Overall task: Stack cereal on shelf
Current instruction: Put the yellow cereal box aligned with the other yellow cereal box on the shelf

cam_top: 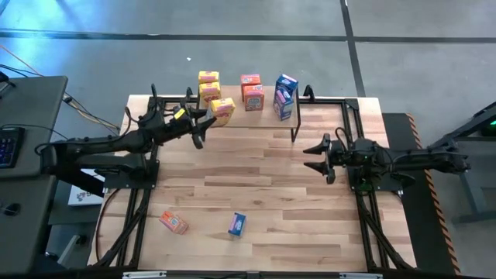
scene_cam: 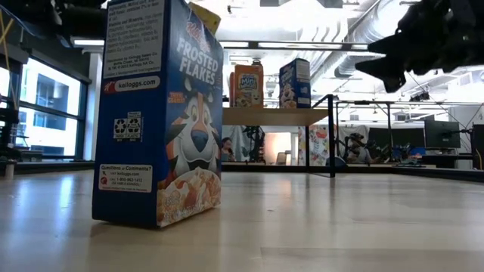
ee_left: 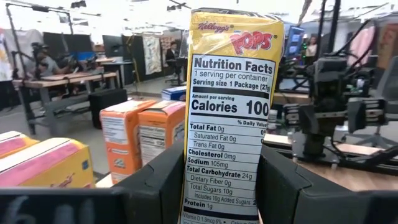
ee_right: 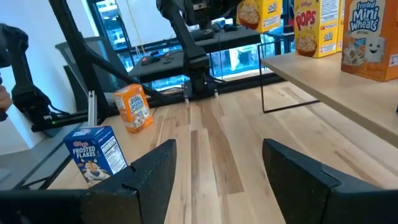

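The shelf (cam_top: 263, 118) stands at the table's far middle and carries two yellow cereal boxes (cam_top: 208, 85), two orange ones (cam_top: 252, 89) and two blue ones (cam_top: 284, 94). My left gripper (cam_top: 204, 124) is shut on a third yellow box (ee_left: 230, 112) over the shelf's near left corner. On the tabletop near the front edge, a blue box (scene_cam: 159, 113) stands upright on its bottom and an orange box (cam_top: 173, 223) rests beside it. Over the table's right half, clear of everything, my right gripper (ee_right: 214, 180) is open with nothing between its fingers. My left gripper pinches the yellow box's lower part (ee_left: 224, 186) between its two fingers (ee_left: 158, 183), one on each wide face, with the narrow nutrition panel turned toward the wrist. The fingers come in about level from the table's left. The box stands upright.
Black frame rails run along the table's left, right and far edges (cam_top: 353, 116). Bare wood lies between the shelf and the two loose boxes. A dark stand with a keyboard (cam_top: 12, 143) is off the table's left side.
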### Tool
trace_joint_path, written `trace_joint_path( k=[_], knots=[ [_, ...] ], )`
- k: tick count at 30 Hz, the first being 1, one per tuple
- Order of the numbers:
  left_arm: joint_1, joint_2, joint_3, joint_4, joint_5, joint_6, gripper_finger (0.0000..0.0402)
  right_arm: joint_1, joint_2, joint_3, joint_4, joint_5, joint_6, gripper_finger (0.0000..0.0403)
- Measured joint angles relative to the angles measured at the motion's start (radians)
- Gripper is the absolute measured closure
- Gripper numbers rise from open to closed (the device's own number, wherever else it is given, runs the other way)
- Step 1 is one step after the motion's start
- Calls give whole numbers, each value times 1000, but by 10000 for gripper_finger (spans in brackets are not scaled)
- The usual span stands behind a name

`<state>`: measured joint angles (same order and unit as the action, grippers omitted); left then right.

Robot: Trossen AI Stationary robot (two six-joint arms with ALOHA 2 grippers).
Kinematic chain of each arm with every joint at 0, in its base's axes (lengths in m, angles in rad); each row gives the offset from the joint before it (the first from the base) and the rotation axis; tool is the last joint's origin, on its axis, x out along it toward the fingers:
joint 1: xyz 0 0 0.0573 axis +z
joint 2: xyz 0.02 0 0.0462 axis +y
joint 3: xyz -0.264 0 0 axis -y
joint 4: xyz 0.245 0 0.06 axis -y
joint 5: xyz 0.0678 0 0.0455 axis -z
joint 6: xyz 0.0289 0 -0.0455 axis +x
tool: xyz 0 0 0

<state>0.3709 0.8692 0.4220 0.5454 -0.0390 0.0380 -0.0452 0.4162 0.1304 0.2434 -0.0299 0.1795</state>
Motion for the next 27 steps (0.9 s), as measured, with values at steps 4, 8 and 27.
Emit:
trace_joint_path(
  k=[4, 8, 27],
  knots=[
    [30, 0, -1, 0, 10, -23, 252, 0, -10, -40, 23, 0, 0, 171],
    [42, 0, -1, -7, 55, -37, 252, 0, -13, -64, 17, 0, 4, 171],
    [45, 0, -1, -3, 54, -45, 252, -1, -119, -65, -127, 60, -83, 171]
  ],
)
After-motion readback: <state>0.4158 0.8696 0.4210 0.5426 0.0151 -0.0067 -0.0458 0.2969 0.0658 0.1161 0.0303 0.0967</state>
